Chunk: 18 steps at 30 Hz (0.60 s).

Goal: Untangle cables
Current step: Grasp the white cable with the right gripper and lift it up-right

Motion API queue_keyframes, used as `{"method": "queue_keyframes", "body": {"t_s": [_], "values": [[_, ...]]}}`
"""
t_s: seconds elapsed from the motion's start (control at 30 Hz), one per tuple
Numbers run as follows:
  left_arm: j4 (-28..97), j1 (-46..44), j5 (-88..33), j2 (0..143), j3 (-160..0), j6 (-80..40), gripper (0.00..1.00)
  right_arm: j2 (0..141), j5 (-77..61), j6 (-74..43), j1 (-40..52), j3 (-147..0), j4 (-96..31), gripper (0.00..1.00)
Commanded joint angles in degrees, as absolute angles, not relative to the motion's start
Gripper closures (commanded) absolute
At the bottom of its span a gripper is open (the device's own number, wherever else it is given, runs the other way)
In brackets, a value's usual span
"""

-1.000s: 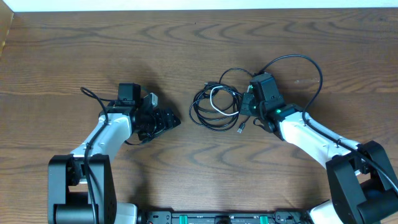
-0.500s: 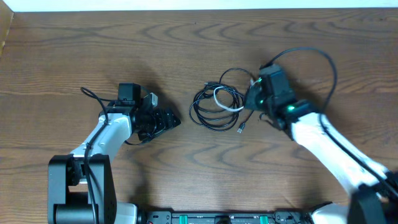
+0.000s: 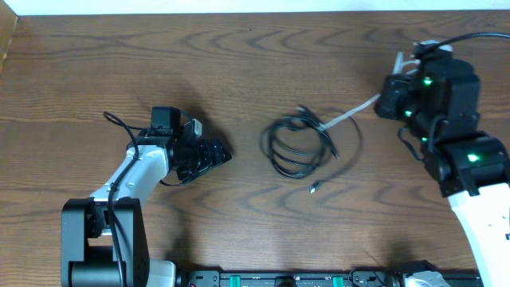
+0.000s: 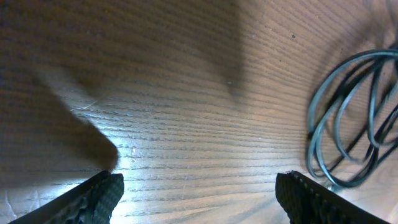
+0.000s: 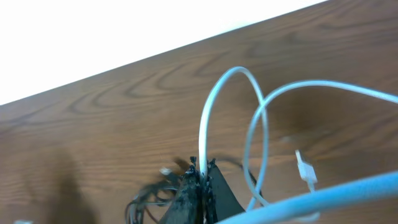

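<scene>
The black cables (image 3: 299,147) lie in a loose coil at the table's middle, with a small plug end (image 3: 315,188) just in front of them. The white cord (image 3: 351,114) runs taut from the coil up to my right gripper (image 3: 384,100), raised at the right. In the right wrist view this gripper (image 5: 202,177) is shut on the white cord (image 5: 202,124), whose loops and white plug (image 5: 305,169) hang beside it, and the black coil (image 5: 152,193) lies below. My left gripper (image 3: 221,153) rests open left of the coil. Its wrist view shows only bare wood between the left gripper's (image 4: 199,193) fingers and the black cables (image 4: 348,124) to the right.
The wooden table (image 3: 159,64) ends at a white strip (image 3: 239,6) along the far edge. The right arm's thick black wire (image 3: 478,36) arches over the right rear corner.
My right gripper has moved up and to the right with the white cord, drawing it out of the coil. The black coil slid slightly right. The left arm has not moved.
</scene>
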<state>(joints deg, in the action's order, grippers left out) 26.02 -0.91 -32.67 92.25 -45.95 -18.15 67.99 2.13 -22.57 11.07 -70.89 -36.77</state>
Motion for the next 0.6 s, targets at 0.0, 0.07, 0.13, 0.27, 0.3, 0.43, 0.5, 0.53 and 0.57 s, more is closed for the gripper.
{"method": "queue_keyframes", "body": {"t_s": [0.0,0.07,0.13,0.27,0.3,0.43,0.5,0.53,0.57], "values": [[26.3,-0.8,-32.3,91.5,-46.2,-17.8,0.15,66.5,-1.0,-18.3,7.4,-72.0,-38.5,0.99],[26.3,-0.8,-32.3,91.5,-46.2,-17.8,0.15,66.9,-11.0,-18.3,6.5,-71.8,-39.0,0.99],[26.3,-0.8,-32.3,91.5,-46.2,-17.8,0.15,67.8,-22.0,-17.5,6.7,-71.3,-38.9,0.99],[26.3,-0.8,-32.3,91.5,-46.2,-17.8,0.15,71.7,-33.8,-17.0,10.1,-69.4,-38.5,0.99],[26.3,-0.8,-32.3,91.5,-46.2,-17.8,0.15,73.1,-34.2,-16.9,11.8,-68.7,-38.0,0.99],[26.3,-0.8,-32.3,91.5,-46.2,-17.8,0.15,79.4,-32.2,-16.3,19.1,-66.7,-33.4,0.99],[26.3,-0.8,-32.3,91.5,-46.2,-17.8,0.15,82.8,-31.2,-16.6,22.4,-66.7,-30.3,0.99],[26.3,-0.8,-32.3,91.5,-46.2,-17.8,0.15,84.3,-31.2,-16.8,23.8,-66.7,-28.3,0.99],[26.3,-0.8,-32.3,91.5,-46.2,-17.8,0.15,85.3,-31.2,-17.5,24.9,-66.7,-26.6,0.99]]}}
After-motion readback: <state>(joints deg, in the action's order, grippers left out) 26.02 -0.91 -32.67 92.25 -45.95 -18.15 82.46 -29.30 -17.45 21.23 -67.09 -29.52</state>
